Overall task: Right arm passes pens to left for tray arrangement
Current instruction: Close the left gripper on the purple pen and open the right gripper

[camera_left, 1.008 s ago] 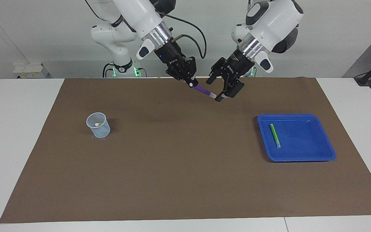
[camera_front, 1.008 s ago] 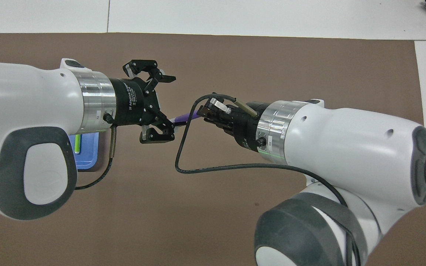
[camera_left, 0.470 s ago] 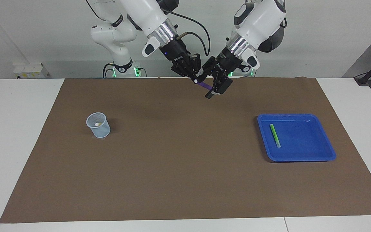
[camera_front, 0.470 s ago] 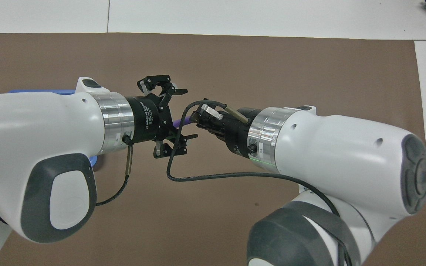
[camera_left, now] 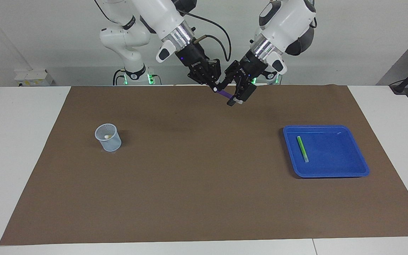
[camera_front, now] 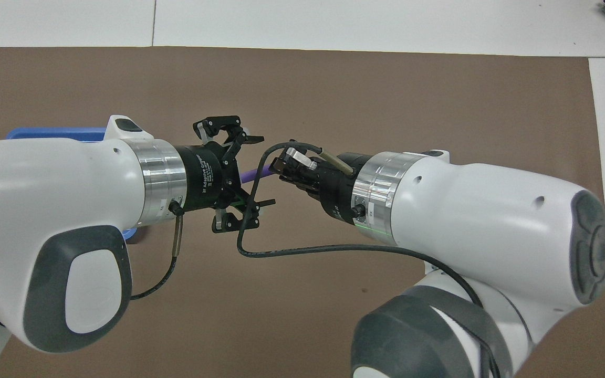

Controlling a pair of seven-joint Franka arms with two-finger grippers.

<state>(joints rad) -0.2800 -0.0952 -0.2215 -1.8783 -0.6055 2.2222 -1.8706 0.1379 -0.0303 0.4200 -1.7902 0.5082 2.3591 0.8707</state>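
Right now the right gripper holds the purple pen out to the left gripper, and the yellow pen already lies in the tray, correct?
Not quite. The pen lying in the tray is the green pen, not a yellow one, as the facing view shows. The rest holds: the right gripper holds the purple pen out to the left gripper, above the mat.

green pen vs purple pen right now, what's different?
Green pen lies flat in the blue tray; purple pen is up in the air over the mat, tilted. Nothing grips the green one; the right gripper is shut on the purple one, with the open left gripper around its free end. Both are slim markers.
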